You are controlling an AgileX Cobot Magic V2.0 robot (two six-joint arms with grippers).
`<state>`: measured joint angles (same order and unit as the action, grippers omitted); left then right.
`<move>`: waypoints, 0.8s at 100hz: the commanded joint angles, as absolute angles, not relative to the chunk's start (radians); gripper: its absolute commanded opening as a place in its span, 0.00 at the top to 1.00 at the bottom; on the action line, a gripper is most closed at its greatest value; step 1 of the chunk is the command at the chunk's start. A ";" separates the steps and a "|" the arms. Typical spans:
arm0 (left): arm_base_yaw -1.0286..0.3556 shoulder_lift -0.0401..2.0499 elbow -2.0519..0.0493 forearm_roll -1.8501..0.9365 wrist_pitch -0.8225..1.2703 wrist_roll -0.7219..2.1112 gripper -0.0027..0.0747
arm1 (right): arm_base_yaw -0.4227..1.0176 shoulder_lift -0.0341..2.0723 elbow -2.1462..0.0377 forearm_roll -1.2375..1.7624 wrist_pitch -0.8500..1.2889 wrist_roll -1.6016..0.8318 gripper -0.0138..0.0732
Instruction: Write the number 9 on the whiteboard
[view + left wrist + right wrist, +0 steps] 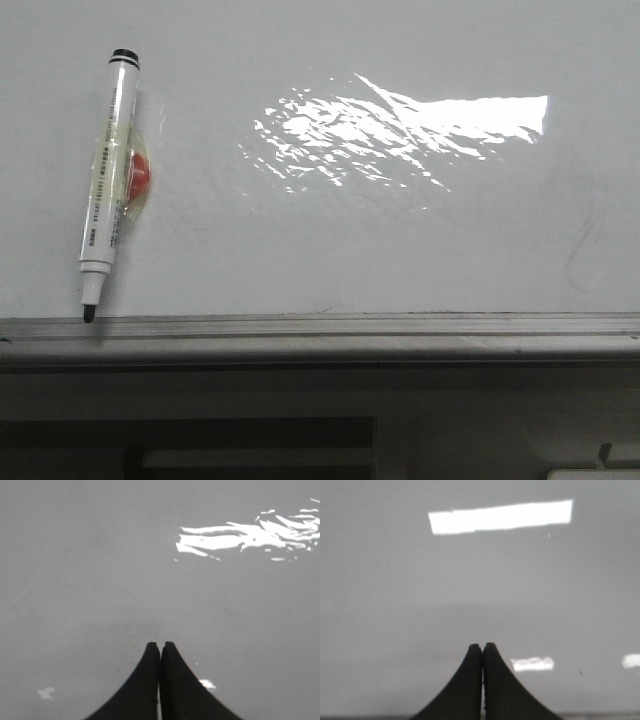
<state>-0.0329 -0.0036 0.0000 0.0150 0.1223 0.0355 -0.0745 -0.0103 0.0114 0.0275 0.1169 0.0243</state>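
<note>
Whiteboard (330, 250) filled the front view, and no number 9 was on it yet, only faint grey smudges at the right. Left claw (159, 645) was pressed together, holding nothing, aimed at bare board. Right claw (482, 646) was likewise pressed together, empty, also facing bare board, with the grey ledge just showing at its base. Neither claw showed in the front view, so exact offsets to the pen could not be told. The marker (108, 185) sat at the far left of the board, stuck there over a red blob under tape (138, 175). Its long axis ran near upright, slightly tilted, black cap end up, black tip down, touching the ledge (350, 325). Judgement: the left arm was probably the nearer one, so the pickup would fall to it, and its fingers would need to spread and close across the barrel.
</note>
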 commanded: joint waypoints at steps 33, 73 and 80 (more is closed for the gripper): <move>-0.037 -0.031 0.001 -0.136 -0.165 0.030 0.99 | -0.076 -0.027 -0.024 0.107 0.000 0.036 0.91; -0.037 0.165 -0.292 -0.095 0.167 0.034 0.99 | -0.076 0.157 -0.336 0.101 0.428 0.034 0.91; -0.037 0.199 -0.332 -0.090 0.214 0.036 0.99 | -0.076 0.199 -0.365 0.101 0.480 0.034 0.91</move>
